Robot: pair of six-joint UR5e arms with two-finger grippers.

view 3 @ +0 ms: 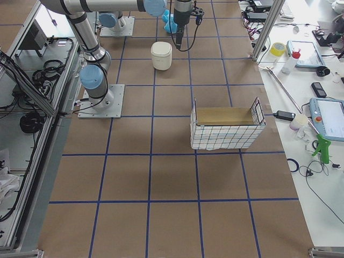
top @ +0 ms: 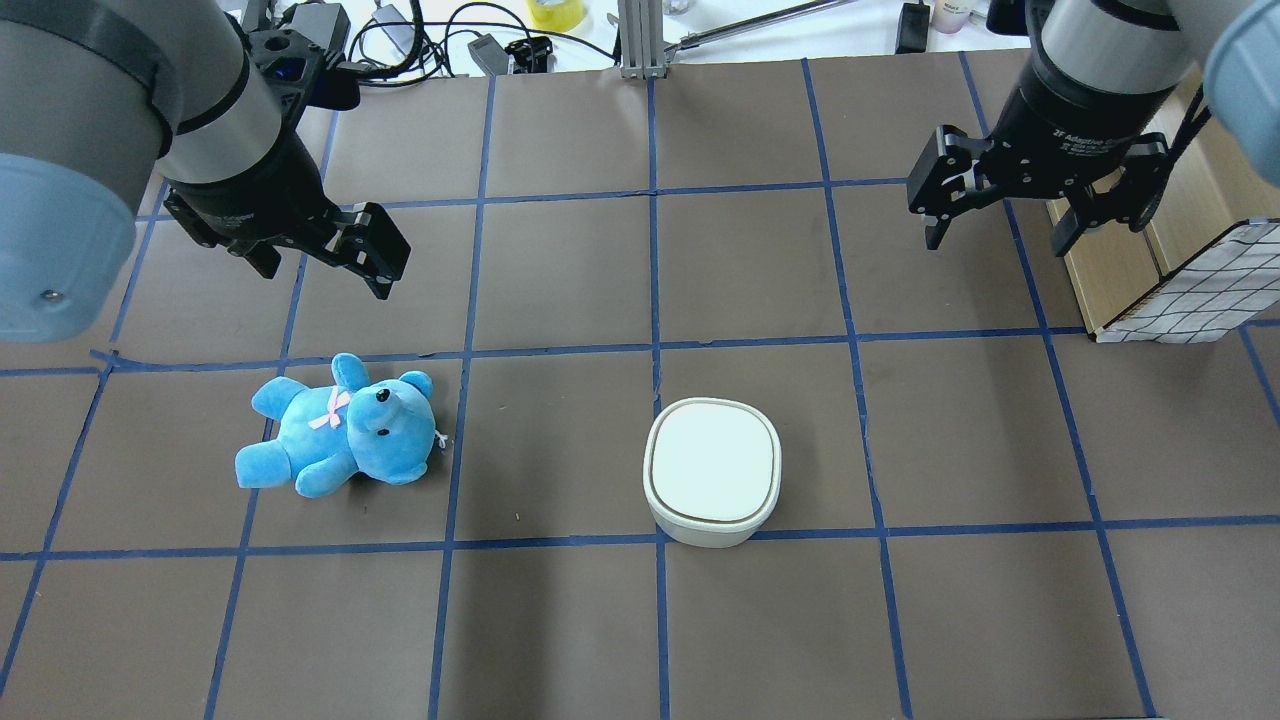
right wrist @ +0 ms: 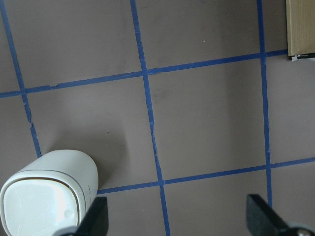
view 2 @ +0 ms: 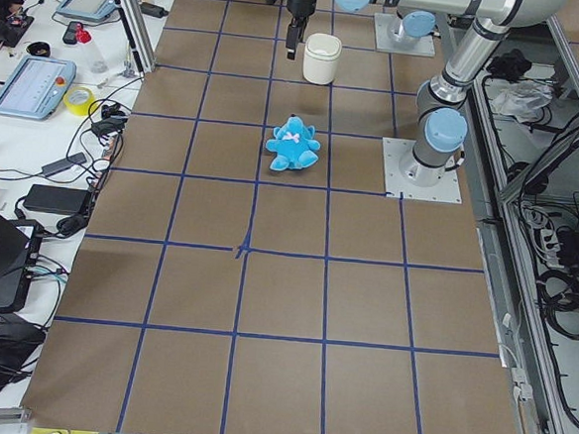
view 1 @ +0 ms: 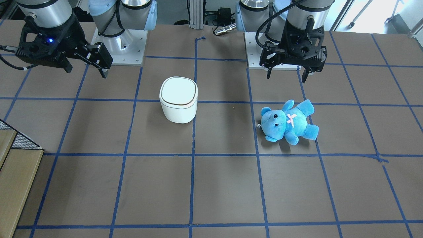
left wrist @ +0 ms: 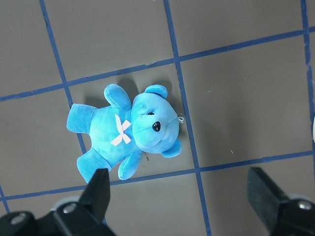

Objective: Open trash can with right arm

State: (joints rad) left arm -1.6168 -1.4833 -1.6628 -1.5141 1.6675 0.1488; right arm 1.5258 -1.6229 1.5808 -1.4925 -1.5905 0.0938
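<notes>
Trash can (top: 712,470) sits closed, right tool (top: 995,240) spread wide, well apart.

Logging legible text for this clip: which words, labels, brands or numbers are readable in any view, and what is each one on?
"2F Adaptive": white print on the black collar above the right claw, seen in the overhead view; the letters after it are too small to read.
Trash can: no print visible.
Teddy bear: no print visible.
Tablet on the side bench: its screen is too small to read.
</notes>
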